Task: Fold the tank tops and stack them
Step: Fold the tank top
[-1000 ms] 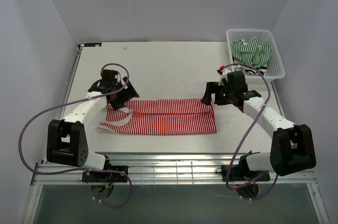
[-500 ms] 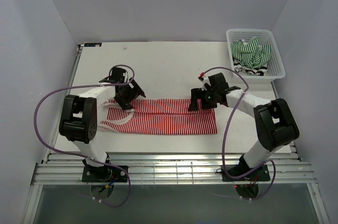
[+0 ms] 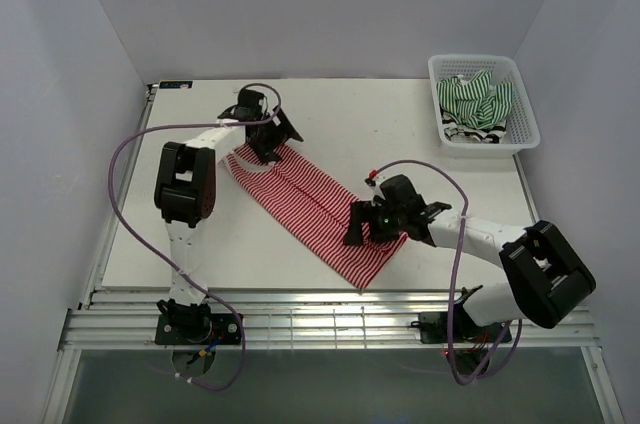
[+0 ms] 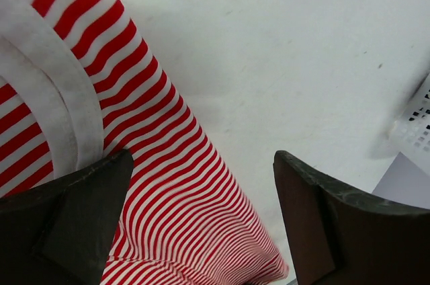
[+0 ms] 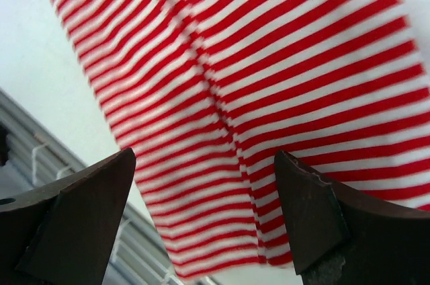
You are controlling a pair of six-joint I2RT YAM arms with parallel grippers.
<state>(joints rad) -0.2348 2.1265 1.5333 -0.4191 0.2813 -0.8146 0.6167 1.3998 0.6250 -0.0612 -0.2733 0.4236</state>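
Observation:
The red-and-white tank top [image 3: 305,196] lies flat on the table as a long diagonal strip, its straps far left and its hem near the front edge. My left gripper [image 3: 268,136] stands open over the strap end; in the left wrist view the striped cloth [image 4: 168,184] and its white strap trim [image 4: 57,90] lie below the open gripper [image 4: 201,164]. My right gripper [image 3: 366,226] stands open over the hem end, and the cloth [image 5: 269,63] fills the view beneath this gripper [image 5: 205,157]. The green-and-white tank top [image 3: 478,96] lies bunched in the basket, with a black-and-white one [image 3: 470,133] showing under it.
The white lattice basket [image 3: 522,102] stands at the far right corner of the table; its corner [image 4: 415,127] shows in the left wrist view. The metal rail [image 3: 300,319] runs along the table's front edge, close to the top's hem.
The red-and-white top has swung from lying crosswise to a diagonal. My left gripper moved toward the far side with the strap end; my right gripper moved toward the front with the hem end.

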